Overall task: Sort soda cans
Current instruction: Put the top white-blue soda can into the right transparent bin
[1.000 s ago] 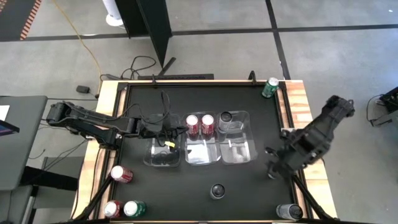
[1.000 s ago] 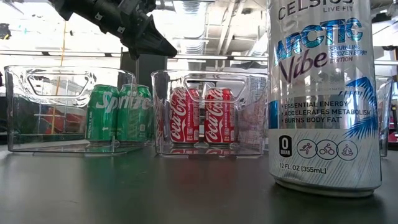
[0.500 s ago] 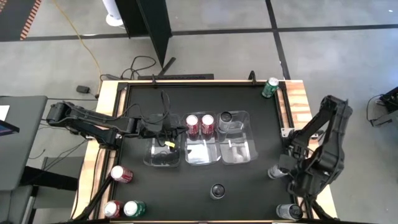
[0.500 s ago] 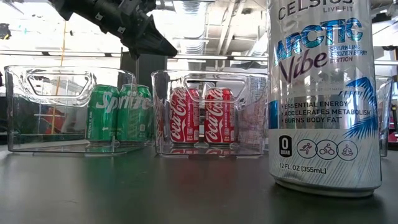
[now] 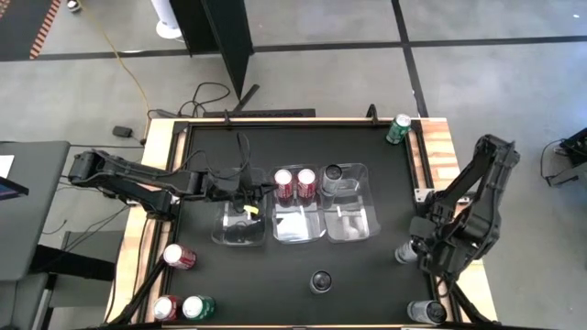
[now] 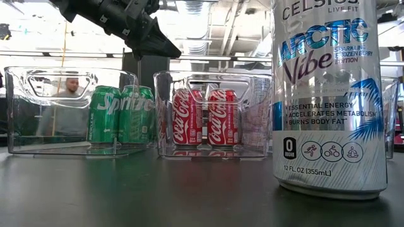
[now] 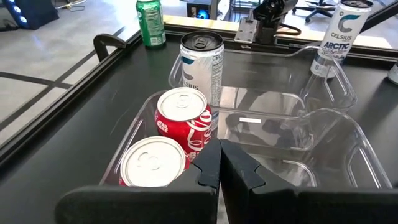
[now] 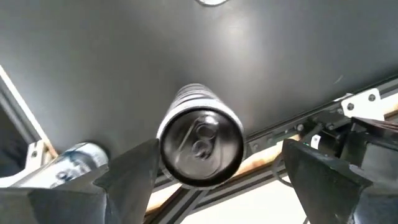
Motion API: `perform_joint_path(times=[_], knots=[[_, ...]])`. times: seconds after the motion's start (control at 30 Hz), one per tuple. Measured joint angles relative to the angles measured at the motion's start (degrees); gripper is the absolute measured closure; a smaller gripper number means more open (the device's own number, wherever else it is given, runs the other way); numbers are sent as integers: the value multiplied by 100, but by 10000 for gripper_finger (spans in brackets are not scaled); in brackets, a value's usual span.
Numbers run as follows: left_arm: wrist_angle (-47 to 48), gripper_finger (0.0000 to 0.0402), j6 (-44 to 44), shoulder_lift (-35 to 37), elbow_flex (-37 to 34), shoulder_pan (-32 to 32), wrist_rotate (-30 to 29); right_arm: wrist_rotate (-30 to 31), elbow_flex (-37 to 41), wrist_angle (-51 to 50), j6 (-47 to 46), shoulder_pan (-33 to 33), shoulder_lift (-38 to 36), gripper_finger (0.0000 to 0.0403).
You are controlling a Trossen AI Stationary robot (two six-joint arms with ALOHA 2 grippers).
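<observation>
My right gripper [image 8: 217,155] hangs open, pointing down over an upright silver-grey can [image 8: 201,144] near the table's right edge [image 5: 402,254]. Its fingers stand on either side of the can top and above it, touching nothing. My left gripper [image 7: 219,163] is shut and empty, hovering over the clear trays [image 5: 249,200]. Two red cans [image 7: 182,118] stand in the middle tray, two green cans [image 6: 120,113] in the left tray, and a silver-grey can [image 7: 201,65] in the right tray.
Loose cans stand about: green at the far right corner [image 5: 399,128], silver-grey at the near right [image 5: 424,312], red [image 5: 179,257] with a red and a green one [image 5: 197,307] at the near left, and a tall silver one mid-front [image 5: 320,280]. A person [image 6: 71,88] shows behind the trays.
My right gripper has swung toward the table's near edge and come down, staying open, so that it now hangs over the silver-grey can by the right edge. No can has moved.
</observation>
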State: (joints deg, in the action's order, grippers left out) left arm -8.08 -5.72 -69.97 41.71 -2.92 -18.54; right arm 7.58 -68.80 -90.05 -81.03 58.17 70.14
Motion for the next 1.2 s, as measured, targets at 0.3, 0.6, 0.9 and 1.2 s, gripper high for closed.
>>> perform_joint_path(times=[0.3,0.6,0.9,1.2], knots=[[2,401,-5,0,0,0,4,-18,21,234,33,-137,43,36],[5,401,-43,0,0,2,55,-235,489,619,3,-129,36,34],[5,401,-52,0,0,2,64,-357,1009,1199,153,-137,33,34],[5,401,-52,0,0,2,67,-361,1420,1721,352,-233,31,61]])
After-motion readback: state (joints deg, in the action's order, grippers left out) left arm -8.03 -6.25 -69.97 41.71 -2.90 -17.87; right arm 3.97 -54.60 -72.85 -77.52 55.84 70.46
